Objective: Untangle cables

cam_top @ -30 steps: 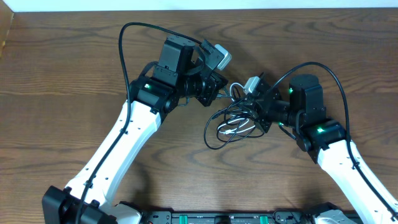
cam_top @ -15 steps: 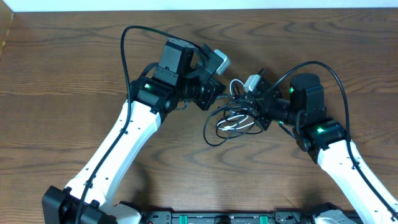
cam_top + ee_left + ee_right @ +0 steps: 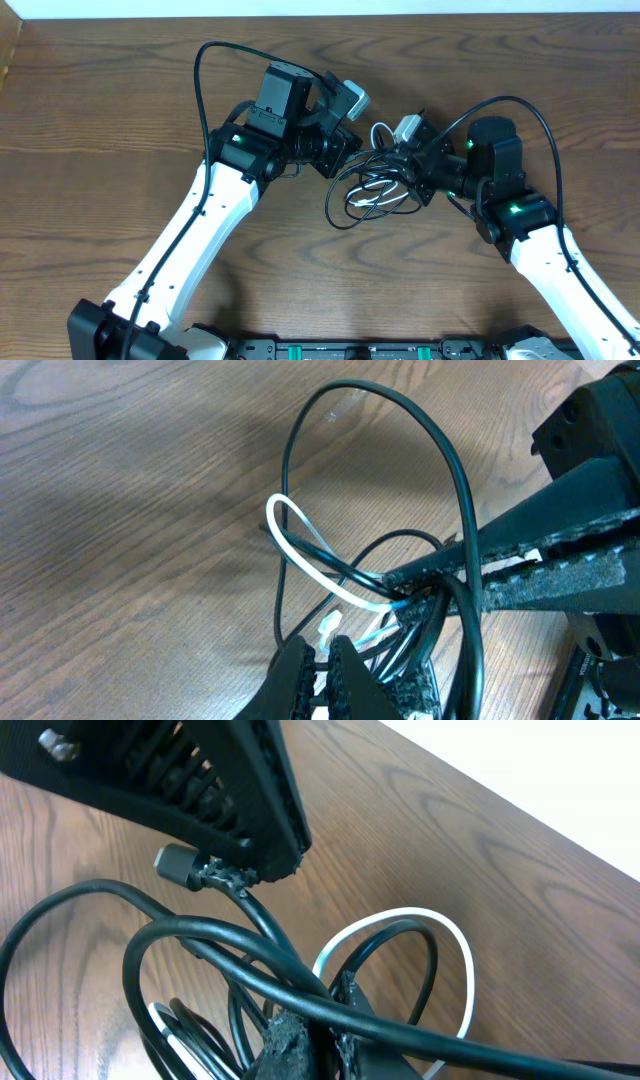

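Where your arms meet: cables (image 3: 372, 197) tangled above wooden table (image 3: 100, 120).
Left gripper (image 3: 318, 660): clamped on cables.
Right gripper (image 3: 305, 1030): clamped on cables.

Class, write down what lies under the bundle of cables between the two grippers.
Bare wooden table shows through the loops of the cables; nothing else is visible beneath. Where the left gripper and right gripper clamp the bundle, whatever is underneath is covered.
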Controlling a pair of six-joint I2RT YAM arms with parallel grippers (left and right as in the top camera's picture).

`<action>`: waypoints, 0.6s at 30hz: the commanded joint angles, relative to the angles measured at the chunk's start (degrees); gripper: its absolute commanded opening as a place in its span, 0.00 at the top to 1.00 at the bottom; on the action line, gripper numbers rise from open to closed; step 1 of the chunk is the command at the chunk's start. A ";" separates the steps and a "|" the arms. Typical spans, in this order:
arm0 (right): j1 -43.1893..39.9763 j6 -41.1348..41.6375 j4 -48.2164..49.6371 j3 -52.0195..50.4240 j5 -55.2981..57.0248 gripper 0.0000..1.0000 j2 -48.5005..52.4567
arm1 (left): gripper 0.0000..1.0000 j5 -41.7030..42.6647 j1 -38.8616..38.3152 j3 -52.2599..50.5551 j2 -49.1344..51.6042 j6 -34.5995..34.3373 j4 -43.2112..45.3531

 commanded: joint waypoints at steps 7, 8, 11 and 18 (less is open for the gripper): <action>0.17 8.44 1.09 0.39 0.22 0.99 -0.70 | 0.92 0.92 -3.28 0.02 0.00 -0.31 0.59; 0.17 9.03 1.20 0.39 0.22 0.99 -0.70 | 0.92 0.90 -3.67 0.02 0.00 -0.31 0.83; 0.17 10.86 1.46 0.39 0.17 0.99 -0.70 | 0.92 0.70 -5.11 0.02 0.11 -0.31 1.86; 0.17 13.16 1.53 0.39 -0.94 0.99 -0.70 | 0.92 -0.83 -5.86 0.02 1.55 -0.33 2.25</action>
